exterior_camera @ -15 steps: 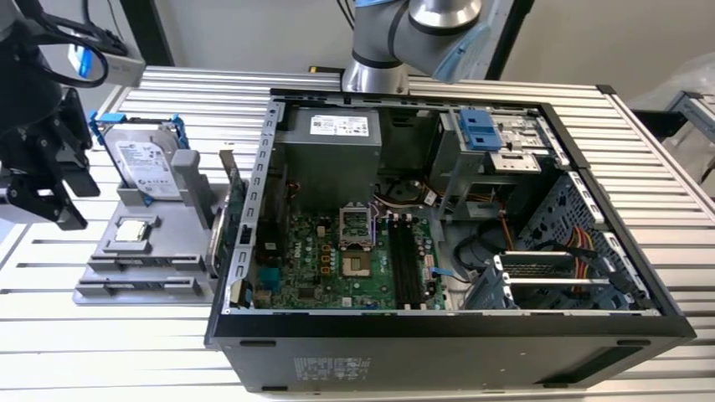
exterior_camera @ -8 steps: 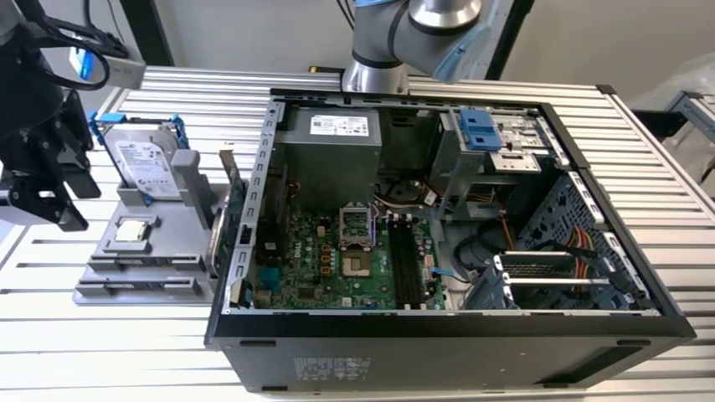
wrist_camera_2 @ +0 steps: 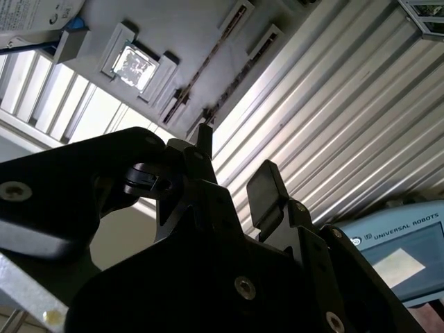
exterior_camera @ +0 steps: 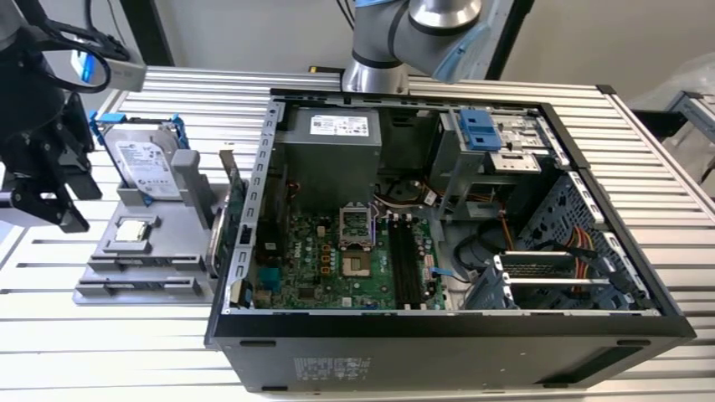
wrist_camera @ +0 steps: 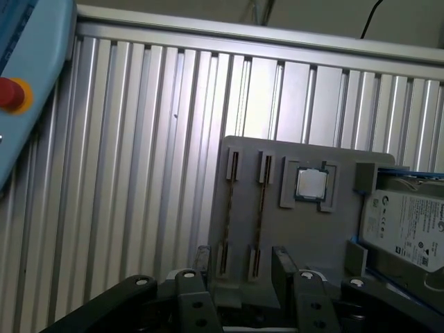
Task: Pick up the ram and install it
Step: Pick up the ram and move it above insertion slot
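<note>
The ram shows edge-on as a thin dark strip (wrist_camera: 259, 208) standing in a slot of the grey fixture (wrist_camera: 305, 243); in the second wrist view the ram (wrist_camera_2: 211, 52) is a thin line beside the square processor chip (wrist_camera_2: 132, 62). My black gripper (exterior_camera: 59, 209) hangs at the exterior view's left, beside the fixture (exterior_camera: 106, 293) and apart from it. In the first wrist view the gripper (wrist_camera: 241, 267) is open, its fingers (wrist_camera: 281, 260) apart with nothing between them. The gripper (wrist_camera_2: 234, 166) looks the same in the second wrist view.
The open computer case (exterior_camera: 581, 327) sits in the middle, with the motherboard's black memory slots (exterior_camera: 404, 260) near the processor socket (exterior_camera: 357, 226). A hard drive in a blue frame (exterior_camera: 146, 163) stands on the fixture. A teach pendant (wrist_camera: 28, 83) lies on the ribbed table.
</note>
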Robot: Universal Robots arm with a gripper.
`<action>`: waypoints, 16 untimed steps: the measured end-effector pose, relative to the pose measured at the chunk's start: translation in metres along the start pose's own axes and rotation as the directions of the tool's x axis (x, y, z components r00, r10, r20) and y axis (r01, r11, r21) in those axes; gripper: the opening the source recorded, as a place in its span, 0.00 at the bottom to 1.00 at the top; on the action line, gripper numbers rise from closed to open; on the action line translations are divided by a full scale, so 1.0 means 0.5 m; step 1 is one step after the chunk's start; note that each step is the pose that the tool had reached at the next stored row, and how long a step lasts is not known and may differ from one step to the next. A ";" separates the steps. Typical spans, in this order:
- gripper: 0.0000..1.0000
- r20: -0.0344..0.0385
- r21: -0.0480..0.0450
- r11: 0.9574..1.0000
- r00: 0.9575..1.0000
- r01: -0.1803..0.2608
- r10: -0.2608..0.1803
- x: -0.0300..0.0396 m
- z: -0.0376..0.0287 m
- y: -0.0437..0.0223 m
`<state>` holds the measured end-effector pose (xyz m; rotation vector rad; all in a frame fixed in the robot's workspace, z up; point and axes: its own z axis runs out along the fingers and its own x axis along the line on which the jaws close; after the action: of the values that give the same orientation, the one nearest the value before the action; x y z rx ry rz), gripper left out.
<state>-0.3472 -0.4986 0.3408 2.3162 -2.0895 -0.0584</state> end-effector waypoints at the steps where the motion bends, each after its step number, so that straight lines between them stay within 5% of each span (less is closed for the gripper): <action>1: 1.00 0.000 0.000 1.000 1.000 0.000 0.000 0.000 0.001 0.000; 16: 1.00 0.000 0.000 1.000 1.000 0.000 0.000 0.000 0.008 0.000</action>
<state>-0.3472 -0.4986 0.3365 2.3161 -2.0894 -0.0583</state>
